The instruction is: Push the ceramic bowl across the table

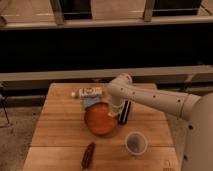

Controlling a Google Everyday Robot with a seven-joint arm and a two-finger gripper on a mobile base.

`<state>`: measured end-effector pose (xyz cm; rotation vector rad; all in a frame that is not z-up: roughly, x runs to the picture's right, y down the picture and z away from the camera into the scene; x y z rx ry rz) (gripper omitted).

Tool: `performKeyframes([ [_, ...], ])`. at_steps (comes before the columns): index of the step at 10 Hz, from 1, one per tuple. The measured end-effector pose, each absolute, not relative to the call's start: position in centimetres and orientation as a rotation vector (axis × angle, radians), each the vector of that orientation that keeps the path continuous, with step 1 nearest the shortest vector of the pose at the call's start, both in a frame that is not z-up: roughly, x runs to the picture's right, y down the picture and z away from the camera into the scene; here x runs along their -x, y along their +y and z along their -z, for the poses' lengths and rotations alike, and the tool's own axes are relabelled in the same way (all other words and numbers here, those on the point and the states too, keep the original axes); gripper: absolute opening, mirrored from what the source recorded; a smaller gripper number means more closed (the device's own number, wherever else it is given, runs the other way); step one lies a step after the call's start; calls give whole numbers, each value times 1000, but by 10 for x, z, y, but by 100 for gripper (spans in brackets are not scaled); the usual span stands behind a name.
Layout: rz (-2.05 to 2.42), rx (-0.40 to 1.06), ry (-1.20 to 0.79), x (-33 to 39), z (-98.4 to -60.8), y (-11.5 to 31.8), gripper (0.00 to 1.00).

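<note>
The ceramic bowl, wide, shallow and orange-red, sits near the middle of the wooden table. My white arm reaches in from the right and bends down over the table. The gripper is at the bowl's upper right rim, seemingly touching it. The wrist hides part of the bowl's far edge.
A dark long object lies right next to the bowl on its right. A white bottle and a blue item lie behind the bowl. A pale cup stands at the front right. A brown oblong item lies at the front edge.
</note>
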<state>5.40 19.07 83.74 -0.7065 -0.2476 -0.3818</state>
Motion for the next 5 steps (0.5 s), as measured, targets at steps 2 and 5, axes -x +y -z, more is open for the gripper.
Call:
performKeyframes([
  [2, 361, 711, -225, -67, -836, 190, 0],
  [5, 334, 717, -195, -86, -835, 191, 0],
])
